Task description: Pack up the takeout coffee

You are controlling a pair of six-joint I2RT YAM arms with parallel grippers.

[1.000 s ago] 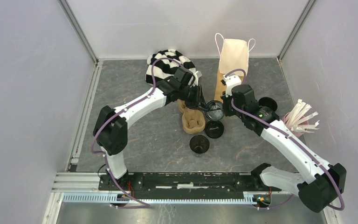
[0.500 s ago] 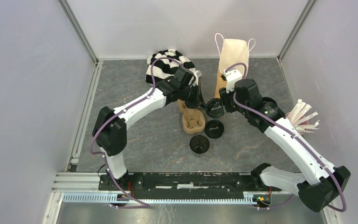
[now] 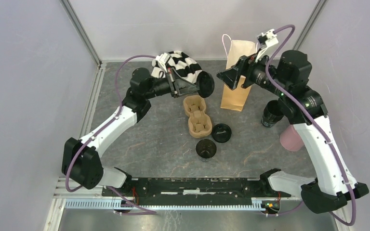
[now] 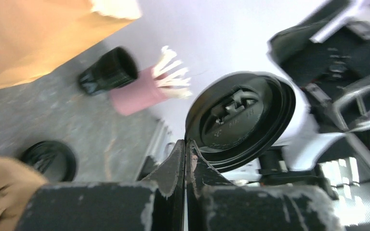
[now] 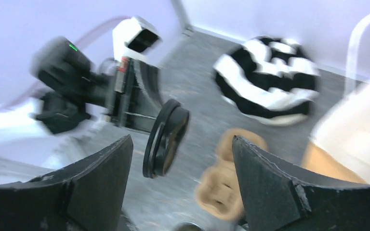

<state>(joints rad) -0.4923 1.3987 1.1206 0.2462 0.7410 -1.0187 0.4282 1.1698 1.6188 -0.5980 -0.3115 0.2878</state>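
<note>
Clamped hard together, the jaws of the left gripper [image 4: 185, 145] pinched the rim of a black lid [image 4: 241, 120] and held it on edge in the air, left of the brown paper bag [image 3: 235, 94]. The jaws of the right gripper [image 3: 227, 77] stood released and empty, lifted against the bag's upper front. A second earlier both grippers had met low down, left of the bag's foot, with the right one closed on that same lid. Since then the lid had passed across, the right jaws had let go, and both arms had risen and drawn apart. So the handover looked finished, but the packing itself had hardly begun. The cardboard carrier [image 3: 197, 115] lay left of the bag with both wells bare, and a second lid [image 3: 221, 132] rested on the table just in front of the bag. The open cup [image 3: 205, 148] stood further forward still. The other cup [image 3: 270, 114] stood right of the bag, beside the pink cup [image 3: 291, 138], and seemed unlidded too. Neither coffee was capped or inside the bag. The lid probably wanted a cup next — likely the open one.
</note>
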